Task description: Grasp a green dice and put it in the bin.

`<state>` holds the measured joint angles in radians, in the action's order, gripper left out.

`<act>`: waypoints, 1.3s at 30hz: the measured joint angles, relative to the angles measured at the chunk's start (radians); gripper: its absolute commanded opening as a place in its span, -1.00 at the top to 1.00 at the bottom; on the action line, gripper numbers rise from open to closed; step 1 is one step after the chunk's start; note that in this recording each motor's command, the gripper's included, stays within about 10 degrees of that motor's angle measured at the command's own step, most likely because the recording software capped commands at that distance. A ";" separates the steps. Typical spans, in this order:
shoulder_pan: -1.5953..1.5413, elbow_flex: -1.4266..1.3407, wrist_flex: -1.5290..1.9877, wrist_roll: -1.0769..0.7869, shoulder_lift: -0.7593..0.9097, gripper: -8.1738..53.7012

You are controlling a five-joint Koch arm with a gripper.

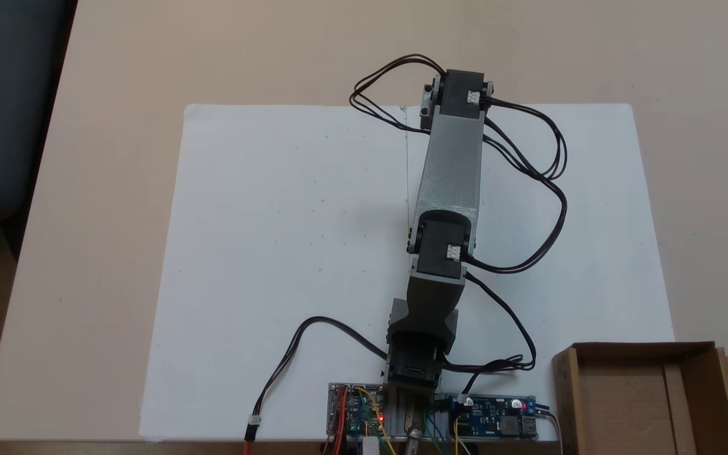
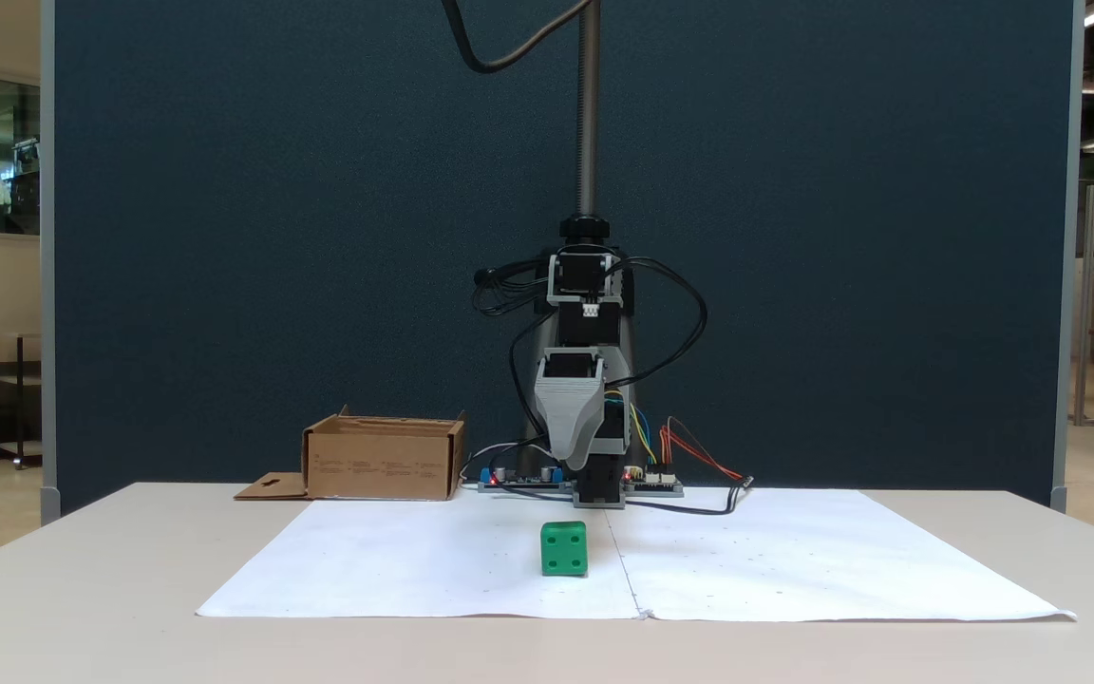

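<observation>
Green dice alone on white paper, bin well apart; gripper above, opening unreadable.

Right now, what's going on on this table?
A small robot arm reaches out over a white paper sheet. In the fixed view from the front, a green dice sits on the sheet in front of the gripper, which hangs above it without touching; whether it is open cannot be told. The cardboard bin stands beside the arm's base, and the dice is not in it.
</observation>
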<state>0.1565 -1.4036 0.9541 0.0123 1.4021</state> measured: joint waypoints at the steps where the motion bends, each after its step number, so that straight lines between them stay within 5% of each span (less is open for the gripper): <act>1: 0.000 0.000 -0.002 0.000 -0.002 -0.82; 39: 0.052 0.051 -0.005 -0.112 -0.089 -0.82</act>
<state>0.2086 -1.3530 0.9495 -0.0997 1.3131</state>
